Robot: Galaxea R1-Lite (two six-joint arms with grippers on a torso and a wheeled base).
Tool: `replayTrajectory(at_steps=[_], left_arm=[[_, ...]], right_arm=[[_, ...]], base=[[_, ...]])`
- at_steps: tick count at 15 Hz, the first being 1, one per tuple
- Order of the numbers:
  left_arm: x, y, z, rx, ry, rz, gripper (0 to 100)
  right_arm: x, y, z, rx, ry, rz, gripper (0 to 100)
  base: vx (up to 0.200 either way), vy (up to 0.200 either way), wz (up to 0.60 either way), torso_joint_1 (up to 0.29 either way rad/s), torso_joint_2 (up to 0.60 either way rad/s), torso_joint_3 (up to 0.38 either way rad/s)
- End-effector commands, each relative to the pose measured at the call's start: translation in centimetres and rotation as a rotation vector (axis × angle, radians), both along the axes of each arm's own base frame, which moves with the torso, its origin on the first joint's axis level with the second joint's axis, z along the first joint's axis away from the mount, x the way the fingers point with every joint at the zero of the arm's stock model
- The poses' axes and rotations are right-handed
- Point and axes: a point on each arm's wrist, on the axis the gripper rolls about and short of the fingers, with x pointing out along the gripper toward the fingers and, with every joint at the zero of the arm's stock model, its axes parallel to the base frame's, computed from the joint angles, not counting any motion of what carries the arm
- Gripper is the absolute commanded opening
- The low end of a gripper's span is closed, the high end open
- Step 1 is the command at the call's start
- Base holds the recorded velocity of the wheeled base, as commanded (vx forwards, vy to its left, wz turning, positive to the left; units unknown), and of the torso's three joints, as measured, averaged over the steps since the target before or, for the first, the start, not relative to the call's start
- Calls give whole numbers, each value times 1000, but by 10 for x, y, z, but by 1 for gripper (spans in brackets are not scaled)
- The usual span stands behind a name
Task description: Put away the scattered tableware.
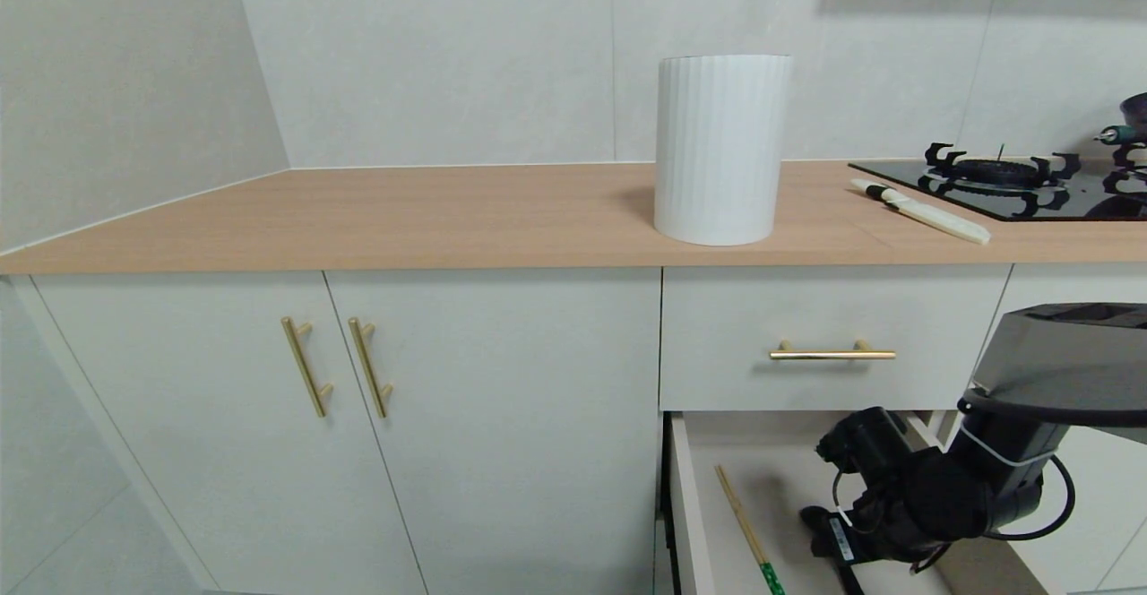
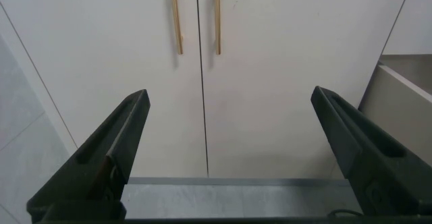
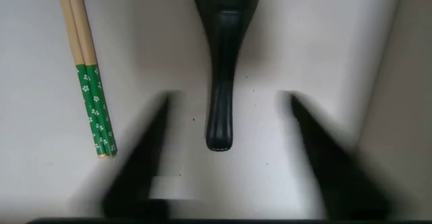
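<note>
Black spoon [image 3: 221,55] centred under right tool [image 3: 227,101]

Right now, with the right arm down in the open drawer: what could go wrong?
The right gripper hangs open over the spoon; lifting out, the arm may catch the shut drawer above.
It could knock the chopsticks beside the spoon.
The knife lies on the counter; stopping now would strand it.
</note>
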Motion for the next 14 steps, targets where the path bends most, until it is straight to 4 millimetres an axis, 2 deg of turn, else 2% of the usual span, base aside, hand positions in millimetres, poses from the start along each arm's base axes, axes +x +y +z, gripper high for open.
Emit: replayTrajectory(at_steps=[1,8,10,14], left_arm=[[0,0,0,0,0,0,100],[0,0,0,4,0,0,100],[0,0,0,1,0,0,100],[0,0,0,4,0,0,100]], right_arm=[[0,0,0,0,0,0,100],[-2,0,5,19,-14,-38,100],[-3,-1,18,36,-46,-56,100],[-14,-4,61,79,-155,-64,100]], base=[[0,0,0,0,0,0],[0,0,0,0,0,0],[0,0,0,0,0,0],[0,0,0,0,0,0]])
